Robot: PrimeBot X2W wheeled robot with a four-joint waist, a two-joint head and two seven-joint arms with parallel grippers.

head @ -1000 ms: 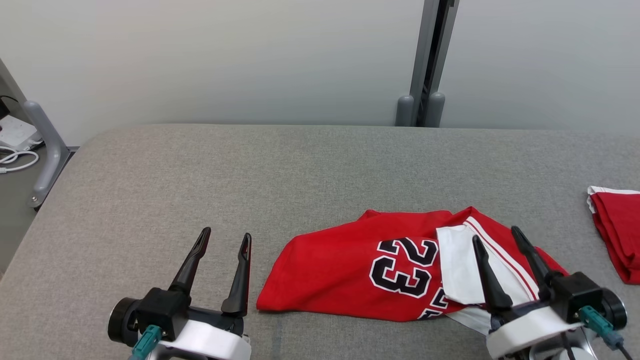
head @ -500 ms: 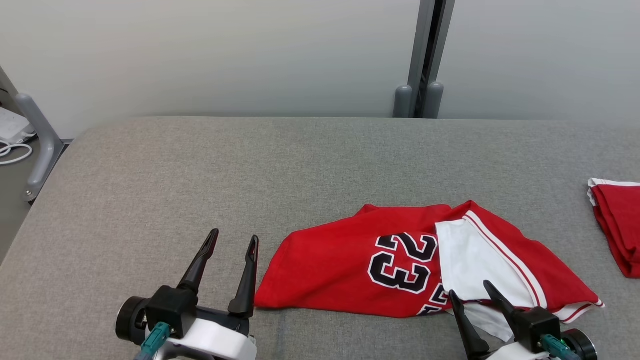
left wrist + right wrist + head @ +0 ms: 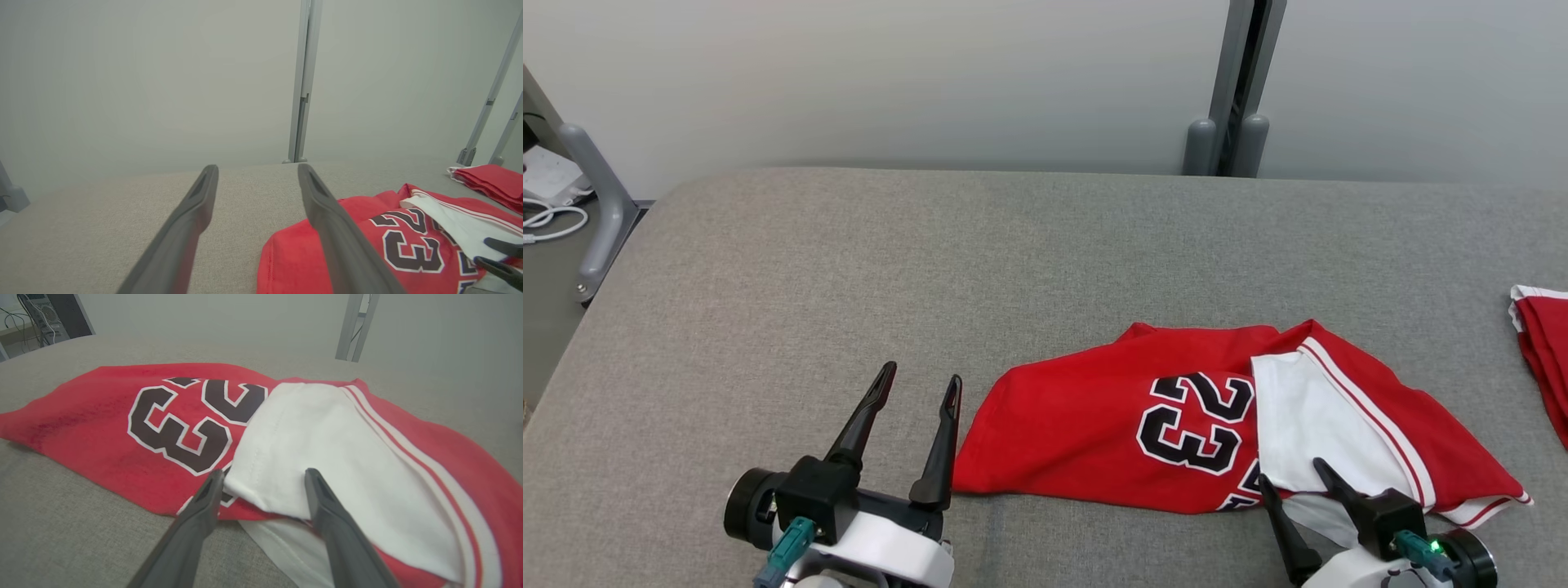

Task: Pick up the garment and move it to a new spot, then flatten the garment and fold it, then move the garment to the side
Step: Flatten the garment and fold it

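Grey fabric tabletop [image 3: 849,269], open room toward its left and far edges. One red number-23 jersey [image 3: 1078,425] lies rumpled right of centre; another red garment [image 3: 1543,343] sits at the right edge. Two claws, both spread open: left gripper [image 3: 920,374] just beside the jersey's left hem, right gripper [image 3: 1289,470] at its near white fold.

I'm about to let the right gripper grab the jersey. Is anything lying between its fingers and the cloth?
Nothing visible does. The right gripper stands open at the near edge of the jersey, its fingers aimed at the white fold. The other red garment lies apart, farther right.
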